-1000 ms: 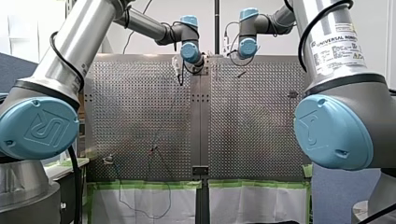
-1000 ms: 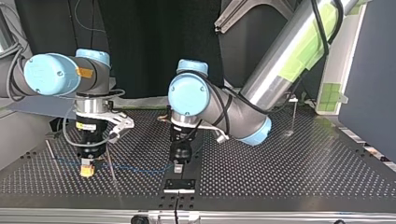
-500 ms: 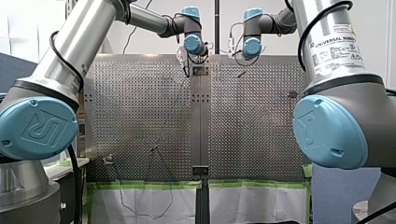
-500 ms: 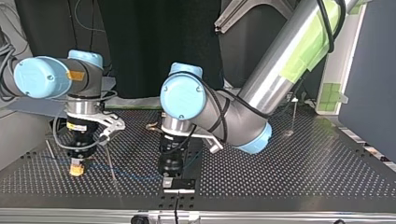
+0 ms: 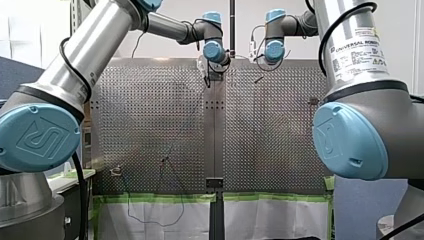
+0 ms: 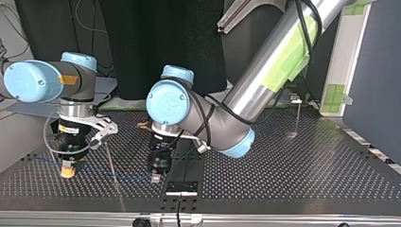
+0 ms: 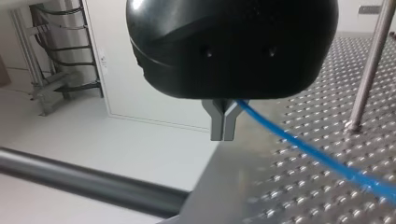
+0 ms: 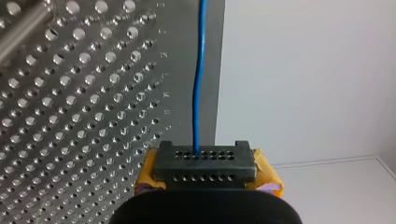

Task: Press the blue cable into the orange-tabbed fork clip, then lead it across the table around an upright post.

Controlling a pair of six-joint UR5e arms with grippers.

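The cable [image 7: 322,156] comes out at the root of our left gripper's [image 7: 223,136] fingers, which are pressed together on it. From there it runs away low over the table [image 7: 303,196], passing near a post [image 7: 371,65]. Our right gripper [image 8: 204,163] also clamps the cable, with yellow pads on both sides, and the cable leads straight ahead of it. In the top view the cable spans between the two grippers.

Robotics lab, we reckon: our left arm [image 5: 95,50] and right arm [image 5: 357,50] flank a perforated steel table [image 5: 150,115]; green tape [image 5: 160,198] along its edge, black curtain [image 6: 161,42] behind.
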